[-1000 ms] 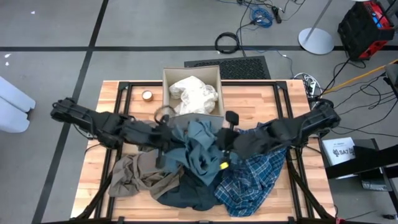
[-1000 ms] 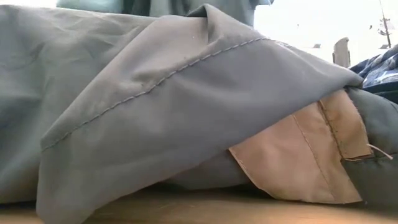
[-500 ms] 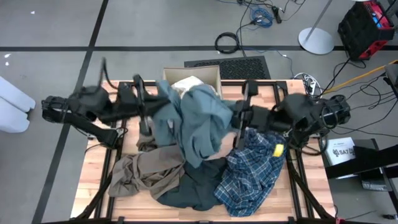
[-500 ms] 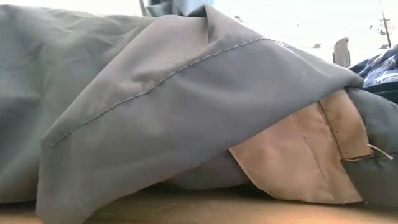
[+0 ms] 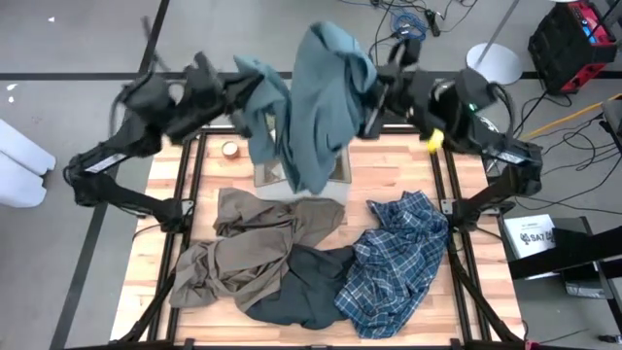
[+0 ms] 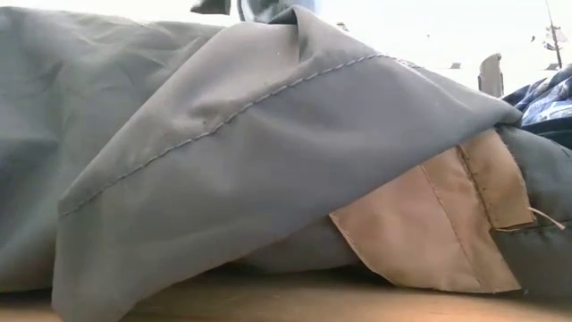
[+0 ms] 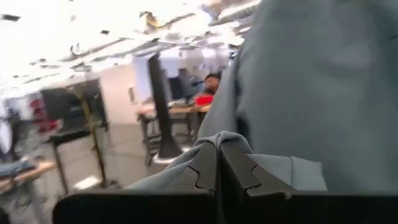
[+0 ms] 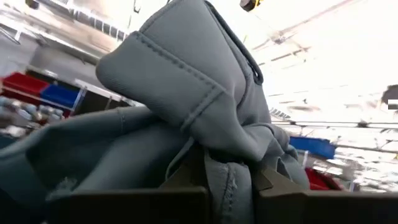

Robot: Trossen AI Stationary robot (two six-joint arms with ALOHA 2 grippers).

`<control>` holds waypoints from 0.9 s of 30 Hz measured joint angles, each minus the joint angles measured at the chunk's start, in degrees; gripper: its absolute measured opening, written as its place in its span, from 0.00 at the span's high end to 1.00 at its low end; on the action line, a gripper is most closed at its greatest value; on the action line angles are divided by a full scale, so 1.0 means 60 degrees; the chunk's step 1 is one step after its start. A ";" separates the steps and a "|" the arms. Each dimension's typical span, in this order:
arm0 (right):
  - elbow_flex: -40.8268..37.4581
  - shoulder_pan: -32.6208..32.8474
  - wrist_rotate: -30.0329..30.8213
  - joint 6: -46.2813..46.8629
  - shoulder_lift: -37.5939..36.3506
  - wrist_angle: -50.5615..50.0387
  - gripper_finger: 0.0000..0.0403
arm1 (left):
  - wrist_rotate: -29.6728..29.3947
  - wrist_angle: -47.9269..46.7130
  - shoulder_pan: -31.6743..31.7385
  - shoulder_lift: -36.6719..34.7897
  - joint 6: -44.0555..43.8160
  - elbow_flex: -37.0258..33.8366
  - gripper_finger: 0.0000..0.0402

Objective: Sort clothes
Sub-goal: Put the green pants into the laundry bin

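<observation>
The teal-grey shirt (image 5: 316,102) hangs high in the air above the table's far middle, stretched between my two grippers. My left gripper (image 5: 241,89) is shut on its left end and my right gripper (image 5: 371,95) is shut on its right end. Still on the table are the tan-brown garment (image 5: 243,248), the dark slate one (image 5: 301,292) and the blue plaid shirt (image 5: 394,262), lying spread out and overlapping. The tan-brown garment (image 6: 223,161) fills the low view. The hanging shirt hides most of the beige box (image 5: 260,173) and whatever is in it. My left gripper pinches a small gathered fold of the shirt (image 7: 217,140) between its two shut fingers (image 7: 202,174). The fingers point roughly level, slightly upward. The shirt is lifted clear and hangs away from them. My right gripper pinches a thick bunch of the shirt, with a stitched hem (image 8: 227,168) running between its fingers (image 8: 186,177). Several layers are gathered there. The fingers tilt upward, the bunch rises above them and the rest hangs clear of the table.
A small tape roll (image 5: 230,149) sits on the table left of the box. Black frame rails (image 5: 190,185) run along both sides of the wooden table (image 5: 146,282). Cables and a stand base (image 5: 494,63) lie on the floor beyond the far edge.
Both grippers have risen and swung toward the far edge, tipping their fingers upward and staying shut. The teal-grey shirt has gone with them, pulled off the pile and lifted clear, and now hangs over the box. The tan-brown and dark slate garments beneath are uncovered.
</observation>
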 joint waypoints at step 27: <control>0.0417 -0.3504 -0.2751 0.2536 0.0724 -0.1930 0.96 | 0.5858 -0.7052 0.3223 0.3906 -0.3546 -0.0018 0.99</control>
